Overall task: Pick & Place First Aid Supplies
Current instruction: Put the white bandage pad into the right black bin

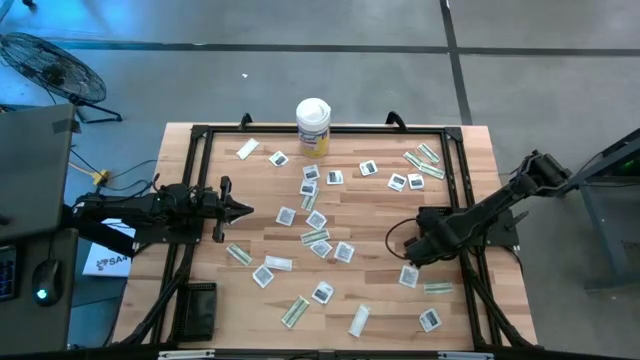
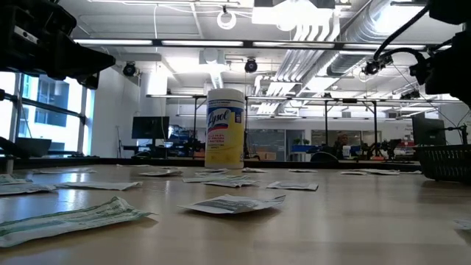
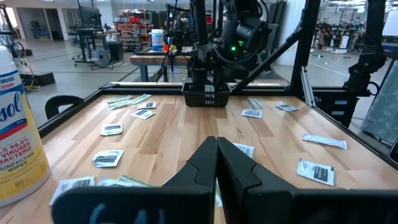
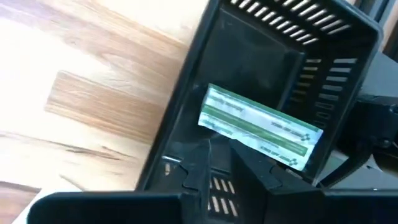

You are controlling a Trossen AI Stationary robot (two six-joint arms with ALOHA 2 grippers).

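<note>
Right claw (image 1: 408, 250): at 4 o'clock on the table (image 1: 380, 300), tilted down over a black basket (image 4: 180, 112). The fingers stand slightly parted, with nothing between them.
Packet (image 4: 261, 127): green-striped and oblong. It lies free inside the basket, just past the right fingertips.
Only the right wrist view shows: the packet in the basket. From above, the arm hides the packet and part of the basket.
Left wrist view adds: the basket (image 3: 208, 94) sits on the far side of the table, directly under the right arm.
Left claw (image 1: 243, 210): at 9 o'clock, clenched on nothing and held above the wood.
Other packets (image 1: 315, 220): scattered flat from the centre out to 1, 5 and 7 o'clock.
Canister (image 1: 313, 125): upright at 12 o'clock. In the low view it stands behind the packets.
</note>
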